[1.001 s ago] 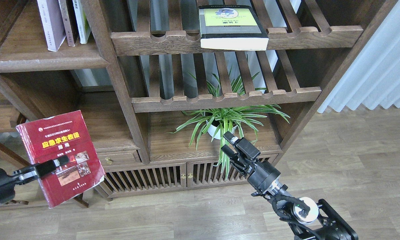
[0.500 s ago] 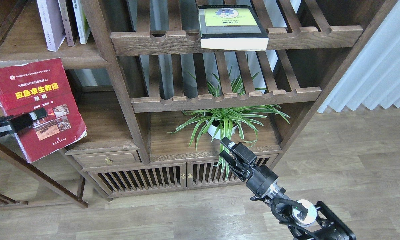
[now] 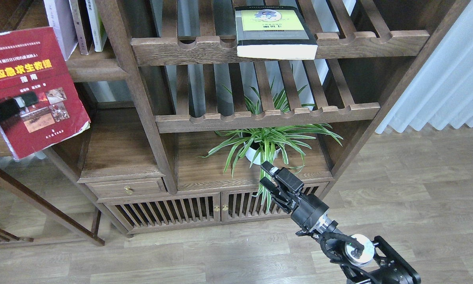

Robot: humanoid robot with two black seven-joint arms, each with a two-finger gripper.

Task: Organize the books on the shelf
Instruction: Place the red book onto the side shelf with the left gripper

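My left gripper point(image 3: 21, 102) comes in from the left edge and is shut on the red book point(image 3: 27, 75), which has a yellow title and photos. It holds the book cover-up, in front of the dark-brown shelf point(image 3: 96, 69) at the upper left. Standing on that shelf are a pale lavender-white book point(image 3: 58, 23) and two thin ones beside it. The thick yellow-green book point(image 3: 273, 33) lies flat on the top slatted rack. My right gripper point(image 3: 267, 174) hovers low in front of the plant, its fingers slightly apart and empty.
A potted spider plant point(image 3: 262, 146) sits on the lower board behind my right gripper. Two slatted racks point(image 3: 268, 116) span the middle bay. Cabinet doors point(image 3: 189, 211) and a small drawer point(image 3: 128, 188) are below. White curtains point(image 3: 449, 79) hang at right, above wooden floor.
My left gripper has lifted the red book up and leftward, from knee height to the level of the upper-left shelf. The right arm has barely shifted.
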